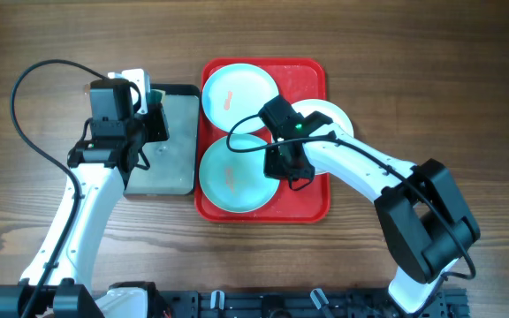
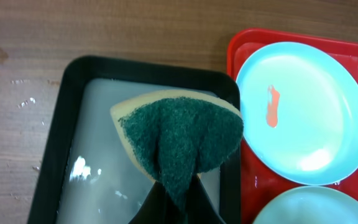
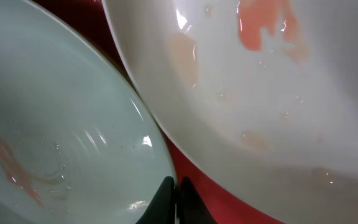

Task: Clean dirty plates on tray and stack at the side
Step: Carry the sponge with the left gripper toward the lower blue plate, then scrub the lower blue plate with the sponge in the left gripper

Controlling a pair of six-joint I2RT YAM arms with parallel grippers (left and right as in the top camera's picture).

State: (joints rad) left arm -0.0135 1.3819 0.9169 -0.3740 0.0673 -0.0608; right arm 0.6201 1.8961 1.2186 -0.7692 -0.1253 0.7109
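Three plates lie on the red tray (image 1: 312, 208). A light blue plate (image 1: 237, 93) with a red smear is at the far left, a second light blue plate (image 1: 232, 175) with smears is near, and a white plate (image 1: 330, 119) overlaps the tray's right rim. My right gripper (image 1: 288, 168) is shut on the near blue plate's right rim; the right wrist view shows its fingers (image 3: 176, 193) pinching that rim (image 3: 55, 124) beside the smeared white plate (image 3: 278, 93). My left gripper (image 2: 178, 186) is shut on a green and yellow sponge (image 2: 179, 134) over the grey tray.
A dark grey tray (image 1: 170, 172) holding shallow water sits just left of the red tray, rims nearly touching; it also shows in the left wrist view (image 2: 67, 93). Water drops lie on the wooden table (image 2: 17, 93) left of it.
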